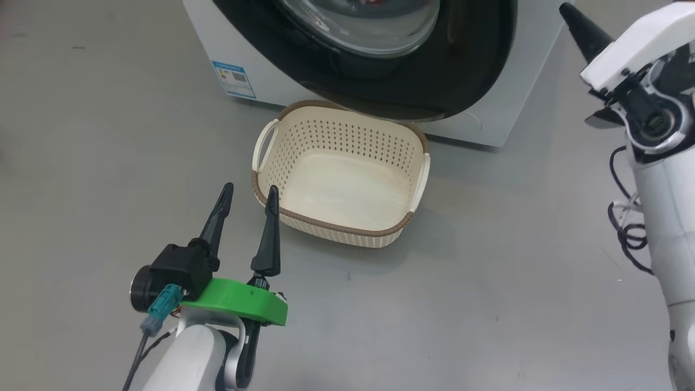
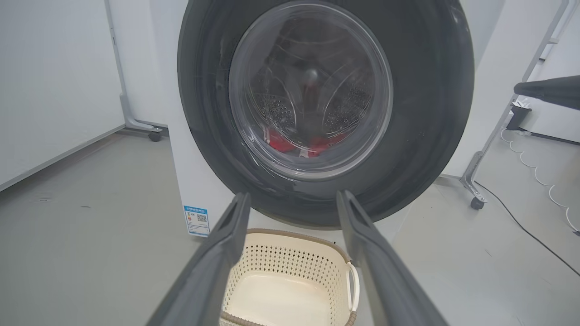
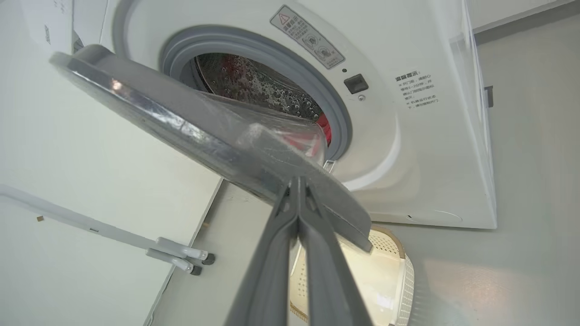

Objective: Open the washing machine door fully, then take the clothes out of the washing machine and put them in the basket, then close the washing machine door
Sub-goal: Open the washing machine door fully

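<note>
Door (image 3: pixel 181 122) is only partly open, and our right gripper (image 3: pixel 297 181), fingers pinched together on nothing, sits just clear of its free edge, so we'd swing it with that arm -- red clothes (image 2: pixel 290 142) lie inside the drum (image 3: pixel 253 81).

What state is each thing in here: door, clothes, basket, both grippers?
washing machine door: partly open, not swung out fully.
clothes: inside the drum.
basket: upright on the floor, empty.
left gripper: open, holding nothing.
right gripper: shut, fingertips just clear of the door's edge.
</note>
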Tool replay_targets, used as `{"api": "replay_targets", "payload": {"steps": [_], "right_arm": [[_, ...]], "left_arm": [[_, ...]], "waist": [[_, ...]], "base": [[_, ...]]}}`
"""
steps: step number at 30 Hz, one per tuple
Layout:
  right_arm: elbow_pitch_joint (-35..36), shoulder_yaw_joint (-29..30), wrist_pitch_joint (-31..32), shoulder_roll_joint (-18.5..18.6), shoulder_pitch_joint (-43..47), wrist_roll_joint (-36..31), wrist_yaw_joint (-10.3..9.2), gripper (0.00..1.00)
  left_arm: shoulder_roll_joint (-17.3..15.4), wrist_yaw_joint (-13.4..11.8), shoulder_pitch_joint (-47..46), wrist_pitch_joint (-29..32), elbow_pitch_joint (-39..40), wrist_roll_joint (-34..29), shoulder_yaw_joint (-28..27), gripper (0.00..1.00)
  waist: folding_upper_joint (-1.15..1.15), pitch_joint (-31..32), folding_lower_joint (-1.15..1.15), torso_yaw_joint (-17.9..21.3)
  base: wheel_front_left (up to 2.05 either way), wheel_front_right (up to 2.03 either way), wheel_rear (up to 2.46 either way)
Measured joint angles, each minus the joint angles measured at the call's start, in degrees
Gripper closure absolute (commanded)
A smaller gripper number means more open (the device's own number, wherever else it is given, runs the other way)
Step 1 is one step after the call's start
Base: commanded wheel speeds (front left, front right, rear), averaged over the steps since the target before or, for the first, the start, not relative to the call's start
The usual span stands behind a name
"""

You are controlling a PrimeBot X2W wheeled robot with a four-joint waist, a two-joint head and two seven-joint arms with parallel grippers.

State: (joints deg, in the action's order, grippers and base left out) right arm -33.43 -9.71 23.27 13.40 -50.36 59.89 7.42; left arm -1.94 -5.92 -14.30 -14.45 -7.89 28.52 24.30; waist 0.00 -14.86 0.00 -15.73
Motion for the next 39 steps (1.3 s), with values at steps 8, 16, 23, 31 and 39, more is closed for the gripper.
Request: {"api": "replay_targets", "payload": {"steps": [8,16,23,31,39], "right_arm": [[5.6,-5.6,-8.3,1.1,10.0,-3.6,-0.01,1.0],[10.7,-11.1,-16.7,5.0,16.2,-10.6,0.0,1.0],[11.5,-12.5,-25.1,7.3,24.5,-15.4,0.0,1.0],[11.2,-10.7,-32.9,7.5,30.4,-18.3,-1.12,0.0],[11.6,-11.0,-36.7,7.0,33.8,-21.3,-3.14,0.0]], "left_arm": [[0.0,0.0,2.0,0.0,-0.3,-1.5,-3.6,0.0],[-0.1,0.0,4.0,0.0,-0.2,-2.4,-6.3,0.0],[-0.1,0.5,5.4,0.0,0.2,-2.5,-8.3,0.0],[-0.2,0.7,6.9,0.0,0.8,-2.9,-9.8,0.0],[-0.2,1.2,8.2,0.0,0.9,-3.5,-11.1,0.0]], "waist": [[0.0,4.0,0.0,4.7],[0.0,7.2,0.0,9.6],[0.0,9.9,0.0,12.7],[0.0,11.2,0.0,14.4],[0.0,10.9,0.0,15.5]], "base": [[0.0,0.0,0.0],[0.0,0.0,0.0],[0.0,0.0,0.0],[0.0,0.0,0.0],[0.0,0.0,0.0]]}}
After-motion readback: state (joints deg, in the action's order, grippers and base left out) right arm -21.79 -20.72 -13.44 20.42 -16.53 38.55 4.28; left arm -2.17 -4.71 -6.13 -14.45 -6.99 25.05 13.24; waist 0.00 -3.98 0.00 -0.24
